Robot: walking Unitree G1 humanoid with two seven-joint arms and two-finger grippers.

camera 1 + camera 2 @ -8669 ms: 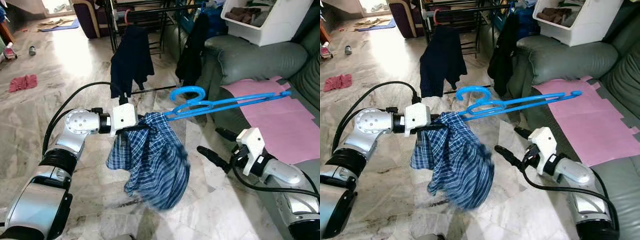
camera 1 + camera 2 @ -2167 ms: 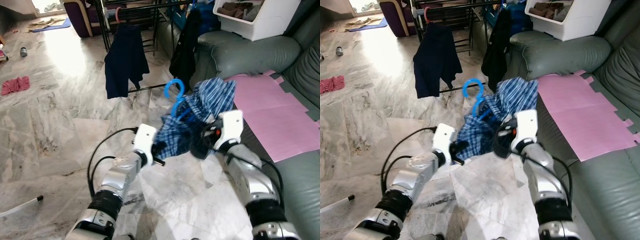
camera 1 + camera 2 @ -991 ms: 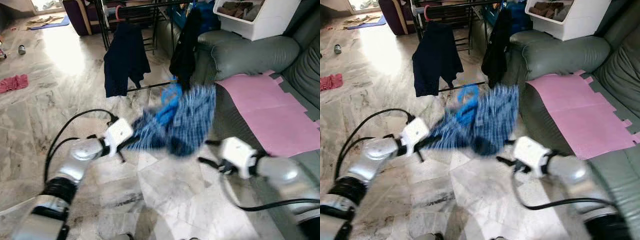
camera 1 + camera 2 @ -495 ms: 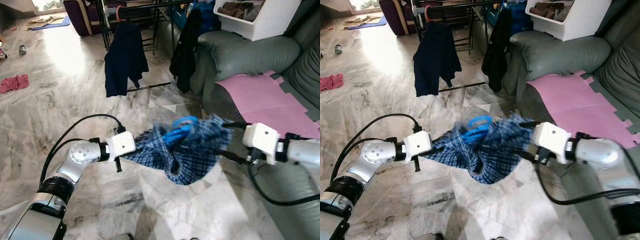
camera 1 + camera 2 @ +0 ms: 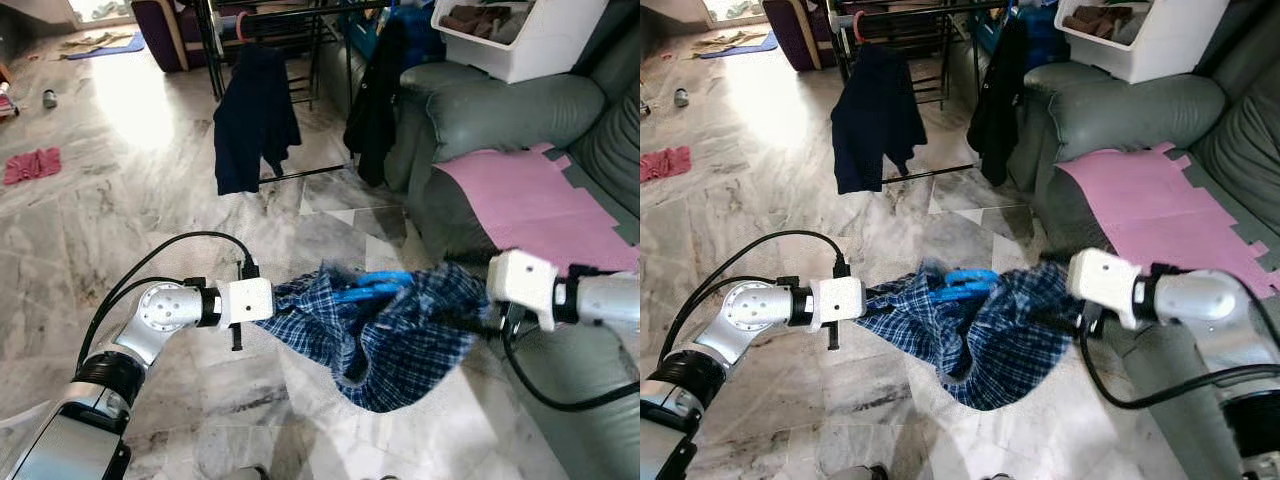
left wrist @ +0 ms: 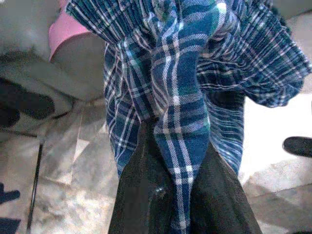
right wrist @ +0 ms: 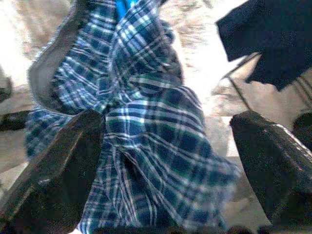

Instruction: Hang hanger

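Your left pincer (image 6: 178, 195) is clamped on one edge of the blue plaid shirt (image 5: 395, 330), which sags above the marble floor (image 5: 130, 150) between both arms. Your right pincer (image 7: 168, 170) stands wide open with cloth between its fingers, and the blue hanger (image 5: 370, 290) lies tangled in the shirt's top folds.

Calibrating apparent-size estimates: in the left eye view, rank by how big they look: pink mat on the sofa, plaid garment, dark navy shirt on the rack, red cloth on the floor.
Largest to smallest as they look:
1. pink mat and plaid garment: too close to rank, and the garment is nearer the camera.
2. dark navy shirt.
3. red cloth.
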